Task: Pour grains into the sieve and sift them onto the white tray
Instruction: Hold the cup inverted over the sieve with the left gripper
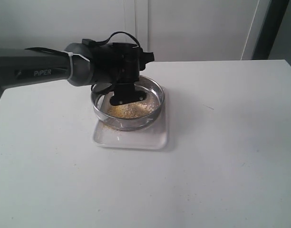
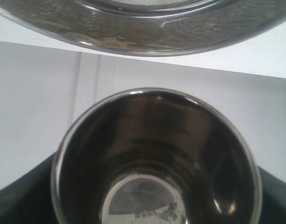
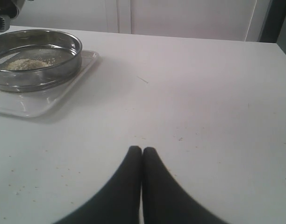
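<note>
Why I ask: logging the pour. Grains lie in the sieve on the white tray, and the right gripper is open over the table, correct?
No: the right gripper is shut, not open, as the right wrist view shows. The grains do lie in the sieve on the white tray.

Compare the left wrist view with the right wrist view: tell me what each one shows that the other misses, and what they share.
Only the left wrist view: the inside of the steel cup, seen through its mouth, nearly empty with a few bits left at the bottom. Only the right wrist view: the shut right gripper, the white tray, the grains heaped on the mesh, and a broad stretch of table. Both: the sieve, just its steel wall close up in the left wrist view, sitting on the tray in the right.
</note>
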Controlling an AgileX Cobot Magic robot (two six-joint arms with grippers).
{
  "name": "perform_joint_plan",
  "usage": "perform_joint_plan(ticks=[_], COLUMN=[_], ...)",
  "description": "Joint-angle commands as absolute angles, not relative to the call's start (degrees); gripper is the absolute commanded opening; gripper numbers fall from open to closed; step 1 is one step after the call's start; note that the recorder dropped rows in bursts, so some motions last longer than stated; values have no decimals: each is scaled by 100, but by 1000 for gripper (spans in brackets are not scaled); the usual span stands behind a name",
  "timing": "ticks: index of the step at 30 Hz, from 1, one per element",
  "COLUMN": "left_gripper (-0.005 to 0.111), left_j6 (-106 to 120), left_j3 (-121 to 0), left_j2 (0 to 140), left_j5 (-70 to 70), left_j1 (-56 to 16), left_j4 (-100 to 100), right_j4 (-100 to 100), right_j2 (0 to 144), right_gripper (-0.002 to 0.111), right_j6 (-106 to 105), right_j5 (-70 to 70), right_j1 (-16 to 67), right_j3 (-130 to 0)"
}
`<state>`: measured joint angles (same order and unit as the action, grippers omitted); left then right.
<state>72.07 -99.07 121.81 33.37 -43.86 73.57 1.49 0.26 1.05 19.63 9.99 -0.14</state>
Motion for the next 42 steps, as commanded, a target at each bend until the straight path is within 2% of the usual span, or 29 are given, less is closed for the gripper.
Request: perform_joint_plan(ticks=[1,17,32,42], left_gripper=[0,0,0,0], left_j6=[7244,7128,2706,2351], left_j3=[-9946,-9946,-9946,-9946], left_j2=[12196,12264,12264,12264], left_j5=[3849,3753,3704,3713], left_j1=[-4412,-4581,-4581,-4581], left_j4=[7837,7724,7375,7375], right_j4=[171,171,171,171], right_j2=[0,0,0,0], right_gripper=[0,0,0,0], right_j6=[134,134,134,134], right_j5=[1922,1922,1922,1922], right_j1=[1023,1023,1023,1023], right_j3=[0,0,0,0])
